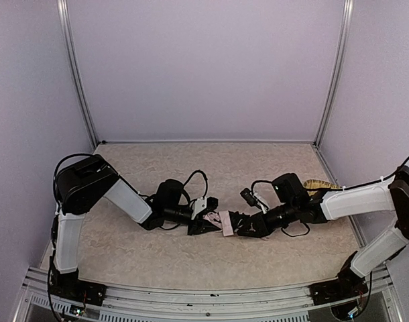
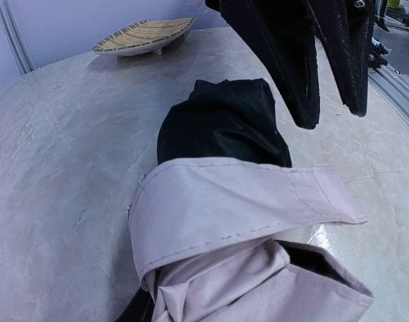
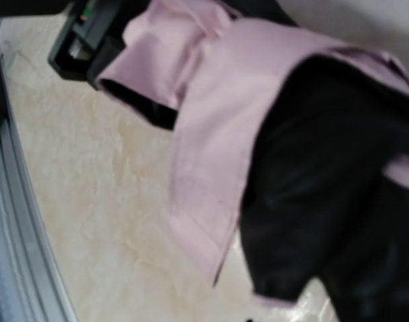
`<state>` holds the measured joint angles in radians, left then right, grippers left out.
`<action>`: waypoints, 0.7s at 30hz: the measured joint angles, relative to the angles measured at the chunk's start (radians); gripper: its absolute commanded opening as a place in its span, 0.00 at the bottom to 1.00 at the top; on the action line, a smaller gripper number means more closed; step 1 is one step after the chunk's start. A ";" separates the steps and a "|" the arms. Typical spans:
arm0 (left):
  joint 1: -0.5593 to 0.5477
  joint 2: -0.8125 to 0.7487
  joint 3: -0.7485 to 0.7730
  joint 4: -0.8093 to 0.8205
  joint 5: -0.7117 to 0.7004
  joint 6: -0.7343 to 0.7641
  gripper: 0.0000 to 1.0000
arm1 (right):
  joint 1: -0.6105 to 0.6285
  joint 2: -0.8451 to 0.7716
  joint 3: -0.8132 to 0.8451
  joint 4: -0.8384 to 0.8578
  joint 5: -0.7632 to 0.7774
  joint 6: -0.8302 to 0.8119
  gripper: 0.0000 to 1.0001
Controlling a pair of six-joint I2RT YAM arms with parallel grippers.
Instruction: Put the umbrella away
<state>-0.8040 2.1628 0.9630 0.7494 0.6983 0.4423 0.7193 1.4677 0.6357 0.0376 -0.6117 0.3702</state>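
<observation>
The umbrella (image 1: pixel 224 223) lies folded at the middle of the table, between my two grippers. In the left wrist view it (image 2: pixel 258 288) fills the bottom: bunched pale pink fabric, a pink strap (image 2: pixel 238 201) across it, and black lining (image 2: pixel 221 124) beyond. It covers my left gripper's (image 1: pixel 206 221) own fingers, and the gripper seems shut on the pink end. My right gripper (image 1: pixel 239 225) hangs just above the black end. Its two black fingers (image 2: pixel 295 74) are apart with nothing between them. The right wrist view is blurred and shows pink fabric (image 3: pixel 258 80) and black lining (image 3: pixel 325 188) close up.
A woven straw dish (image 1: pixel 320 184) sits at the right edge of the table, behind the right arm; it also shows in the left wrist view (image 2: pixel 145 35). Pale walls with metal posts enclose the table. A metal rail (image 3: pixel 17 221) runs along the near edge.
</observation>
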 measured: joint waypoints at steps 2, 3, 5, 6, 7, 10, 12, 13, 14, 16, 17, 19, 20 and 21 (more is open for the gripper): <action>0.000 0.000 0.000 0.000 -0.001 -0.001 0.00 | 0.004 0.000 0.000 -0.003 0.000 0.047 0.29; -0.001 0.000 0.000 0.000 -0.003 -0.003 0.00 | 0.006 0.000 0.000 -0.003 0.001 0.066 0.30; -0.001 0.000 0.000 0.001 -0.005 -0.005 0.00 | 0.018 0.003 0.001 -0.002 -0.003 0.093 0.36; -0.001 0.000 0.000 0.001 -0.006 -0.007 0.00 | 0.023 0.010 0.002 0.002 -0.007 0.104 0.40; -0.002 0.000 0.000 0.001 -0.006 -0.008 0.00 | 0.027 0.023 0.004 0.009 -0.011 0.115 0.43; -0.002 0.000 0.000 0.001 -0.008 -0.009 0.00 | 0.032 0.091 0.021 0.018 -0.003 0.133 0.46; -0.002 0.000 0.000 0.001 -0.008 -0.009 0.00 | 0.032 0.135 0.040 0.019 0.005 0.140 0.45; -0.002 0.000 0.000 0.001 -0.008 -0.009 0.00 | 0.032 0.149 0.050 0.022 0.006 0.141 0.44; -0.002 0.000 0.000 0.000 -0.011 -0.010 0.00 | 0.032 0.157 0.060 0.024 0.005 0.144 0.44; -0.002 0.000 0.001 0.000 -0.017 -0.010 0.00 | 0.032 0.161 0.070 0.035 0.005 0.147 0.44; -0.002 0.000 0.001 0.000 -0.018 -0.010 0.00 | 0.032 0.162 0.075 0.042 0.003 0.148 0.44; -0.002 0.000 0.001 0.000 -0.018 -0.010 0.00 | 0.032 0.168 0.084 0.061 0.001 0.149 0.44; -0.002 0.000 0.001 0.000 -0.020 -0.010 0.00 | 0.032 0.173 0.086 0.068 0.001 0.151 0.44; -0.002 0.000 0.001 0.000 -0.021 -0.010 0.00 | 0.032 0.177 0.086 0.072 0.000 0.153 0.44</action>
<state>-0.8059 2.1624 0.9638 0.7498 0.6773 0.4324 0.7509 1.6444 0.7216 0.1097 -0.6121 0.5228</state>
